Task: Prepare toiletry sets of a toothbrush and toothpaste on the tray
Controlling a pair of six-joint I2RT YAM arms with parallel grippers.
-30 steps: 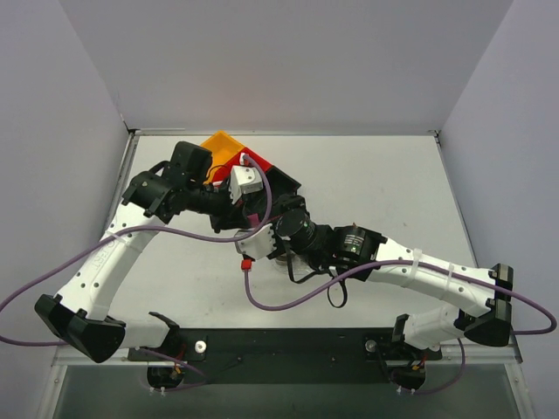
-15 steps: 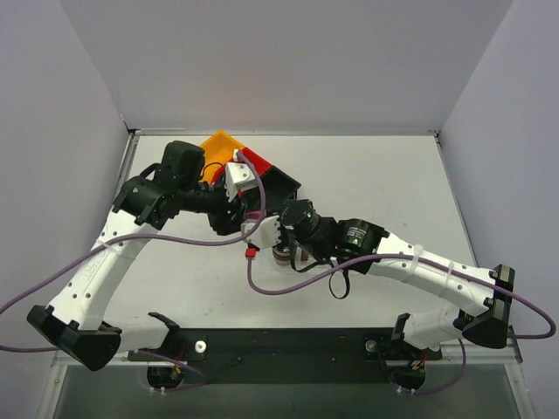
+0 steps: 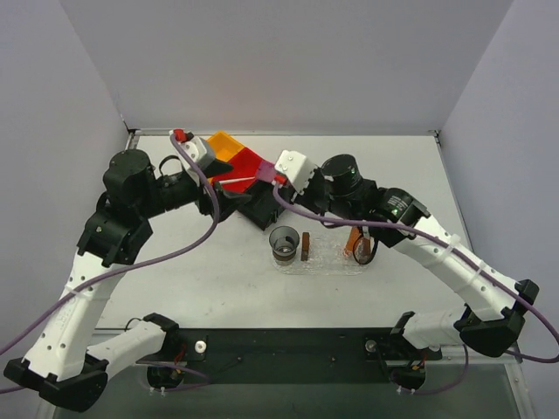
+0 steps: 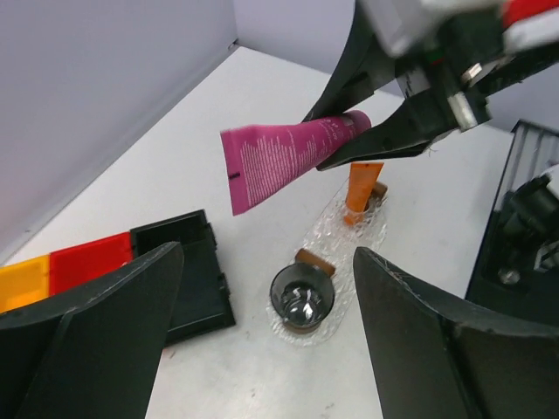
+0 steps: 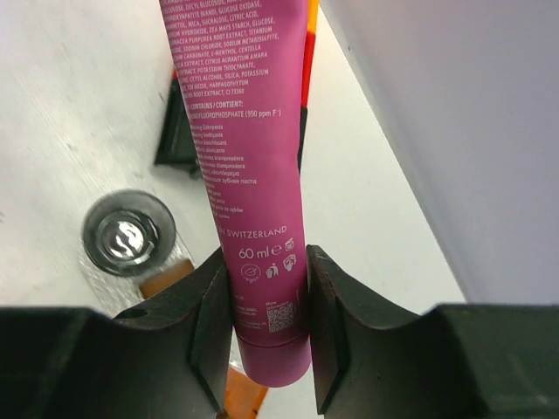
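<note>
Right gripper [image 5: 266, 301] is pinching the magenta toothpaste [image 5: 234, 131] near its narrow end, with most of the tube hanging free past the fingertips. A soft, slick tube could pivot or creep in that pinch. Left gripper [image 4: 266, 262] is spread wide and empty just off the tube's free end, so there's arm clash risk. The tray [image 4: 339, 237] is well below, with the orange toothpaste [image 4: 361, 185] and a dark cup [image 4: 301, 303] at its ends; a sloppy drop could hit either.
</note>
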